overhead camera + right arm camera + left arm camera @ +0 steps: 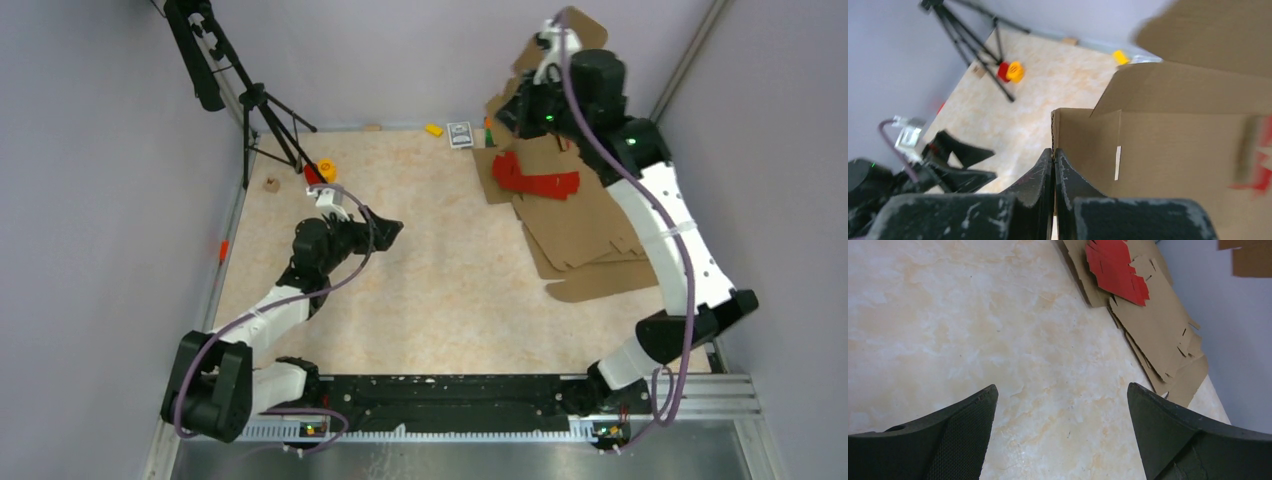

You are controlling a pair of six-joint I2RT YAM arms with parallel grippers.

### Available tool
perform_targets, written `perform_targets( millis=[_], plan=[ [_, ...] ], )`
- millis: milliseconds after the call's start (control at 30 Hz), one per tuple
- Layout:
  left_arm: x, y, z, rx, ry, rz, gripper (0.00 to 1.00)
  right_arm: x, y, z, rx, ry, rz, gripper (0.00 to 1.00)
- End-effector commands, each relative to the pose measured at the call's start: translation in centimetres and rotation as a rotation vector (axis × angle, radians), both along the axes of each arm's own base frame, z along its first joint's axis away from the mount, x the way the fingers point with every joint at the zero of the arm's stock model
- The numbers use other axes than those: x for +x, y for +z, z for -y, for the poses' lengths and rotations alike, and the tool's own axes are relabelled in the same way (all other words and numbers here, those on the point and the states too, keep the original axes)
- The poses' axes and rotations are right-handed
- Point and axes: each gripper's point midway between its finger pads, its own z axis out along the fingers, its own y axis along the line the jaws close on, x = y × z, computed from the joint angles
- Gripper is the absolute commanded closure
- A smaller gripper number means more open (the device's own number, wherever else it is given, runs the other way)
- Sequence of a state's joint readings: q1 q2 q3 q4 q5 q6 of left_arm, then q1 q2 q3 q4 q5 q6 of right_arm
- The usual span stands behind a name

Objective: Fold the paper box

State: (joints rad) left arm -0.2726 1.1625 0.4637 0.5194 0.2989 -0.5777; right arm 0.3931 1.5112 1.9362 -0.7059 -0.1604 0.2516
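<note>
At right fingers [1040,175]: pressed together on the corrugated edge of the paper box [1168,145], raised at far right. Pinch confirmed in right wrist view. At left fingers [965,432]: spread, empty, above table [998,330]. Further right: flat brown sheets [1158,325], red sheet [1115,270].

The right claw [1054,154] pinches the paper box [1168,150] by its corrugated edge, high above the table [1048,95].

Paper box [1168,150], matt brown corrugated cardboard with fluted edge; red sheet [1115,270], matt card; table [440,280], smooth marbled beige top, faint sheen; right gripper [1054,156], scuffed matt black plastic.
</note>
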Motion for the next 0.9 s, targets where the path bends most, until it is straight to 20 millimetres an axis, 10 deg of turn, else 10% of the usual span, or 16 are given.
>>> perform_targets(
  millis=[0, 167, 300, 533, 733, 867],
  plan=[
    [0.9, 2.5, 0.5, -0.019, -0.006, 0.058, 0.01, -0.5, -8.0, -6.7, -0.185, 0.148, -0.176, 1.00],
    [1.8, 0.8, -0.7, 0.030, 0.076, -0.014, 0.01, -2.1, -17.3, -13.5, -0.336, 0.324, -0.363, 0.59],
    [2.6, -1.7, -2.8, 0.082, 0.206, -0.133, 0.01, -2.4, -19.9, -14.4, -0.303, 0.344, -0.376, 0.32],
    [3.2, -4.2, -0.1, 0.078, 0.060, -0.238, 0.01, -0.3, -20.5, -7.1, -0.241, 0.156, -0.360, 0.27],
    [3.0, -5.2, 2.2, 0.049, -0.041, -0.287, 0.01, -0.6, -26.3, 2.3, -0.338, -0.106, -0.451, 0.19],
    [3.5, -7.0, 2.1, 0.102, -0.031, -0.363, 0.01, -2.0, -29.0, 4.9, -0.266, -0.243, -0.508, 0.19]
  ],
)
